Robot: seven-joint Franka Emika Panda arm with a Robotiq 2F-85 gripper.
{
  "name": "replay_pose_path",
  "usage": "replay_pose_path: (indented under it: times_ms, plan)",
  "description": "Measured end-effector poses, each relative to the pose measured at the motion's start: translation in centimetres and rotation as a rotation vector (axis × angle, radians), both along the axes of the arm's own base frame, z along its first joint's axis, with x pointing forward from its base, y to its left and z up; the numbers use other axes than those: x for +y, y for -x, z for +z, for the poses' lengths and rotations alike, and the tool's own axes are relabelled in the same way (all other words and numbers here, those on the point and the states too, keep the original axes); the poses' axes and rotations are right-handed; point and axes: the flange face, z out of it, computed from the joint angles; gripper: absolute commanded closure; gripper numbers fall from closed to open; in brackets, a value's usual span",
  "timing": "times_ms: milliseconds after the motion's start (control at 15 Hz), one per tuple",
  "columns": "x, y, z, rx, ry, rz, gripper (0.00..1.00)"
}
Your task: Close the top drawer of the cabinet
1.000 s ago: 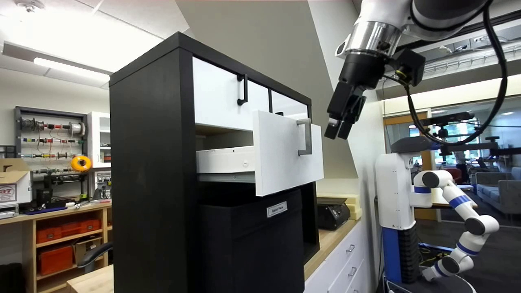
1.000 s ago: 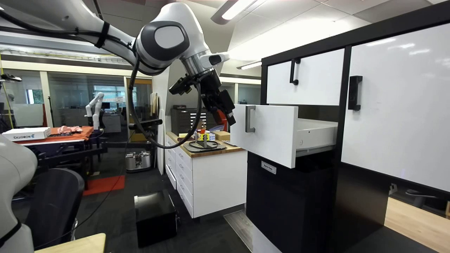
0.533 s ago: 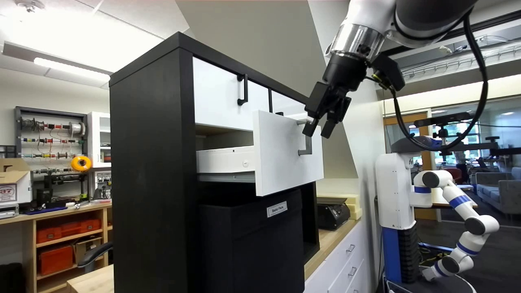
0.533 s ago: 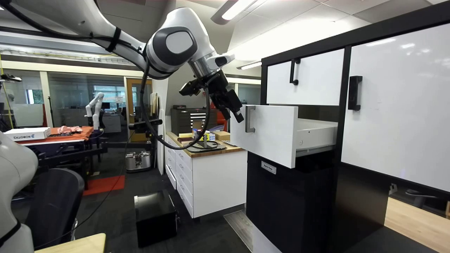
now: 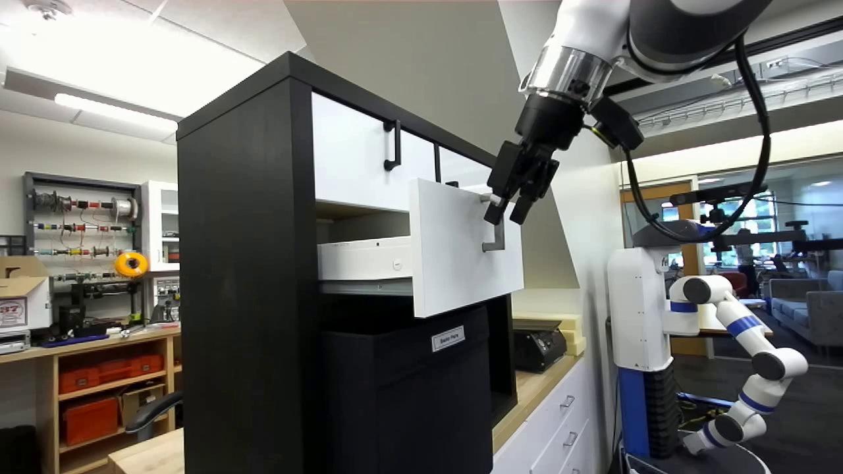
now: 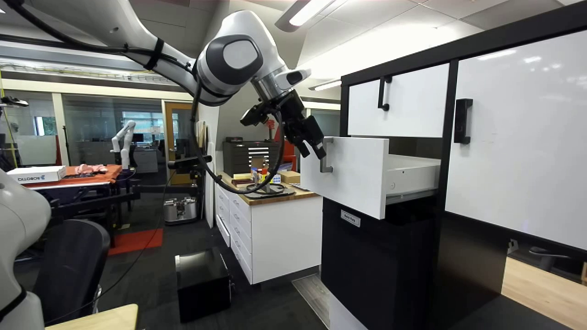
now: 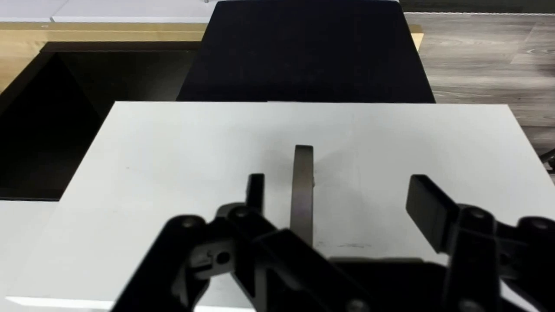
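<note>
The top drawer, with a white front (image 5: 454, 263) and pale sides (image 5: 365, 259), stands pulled out of the black cabinet (image 5: 240, 276). Its front also shows in an exterior view (image 6: 355, 183) and fills much of the wrist view (image 7: 164, 164). Its upright handle (image 7: 303, 186) looks grey. My gripper (image 7: 340, 199) is open and empty, pointing down at the front. In the wrist view the handle appears between the fingers, nearer the left one. In both exterior views the gripper (image 5: 506, 214) (image 6: 313, 152) is at the handle's upper part, covering some of it; I cannot tell whether it touches.
A shut white front with a black handle (image 5: 397, 145) is above the drawer. A labelled black lower front (image 5: 428, 395) is below it. A low counter (image 6: 286, 238) stands beside the cabinet, and a black box (image 6: 204, 284) is on the floor.
My gripper has moved toward the drawer front, from apart from the handle to overlapping it in both exterior views. The drawer has not moved.
</note>
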Motion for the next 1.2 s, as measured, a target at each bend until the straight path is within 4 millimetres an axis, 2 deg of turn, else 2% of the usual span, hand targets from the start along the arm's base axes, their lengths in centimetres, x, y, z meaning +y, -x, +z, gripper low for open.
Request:
replay_pose_path:
  times_ms: [533, 1200]
  plan:
    - [-0.52, -0.27, 0.65, -0.054, 0.053, 0.019, 0.98]
    - [-0.51, -0.74, 0.48, -0.079, 0.059, 0.031, 0.95]
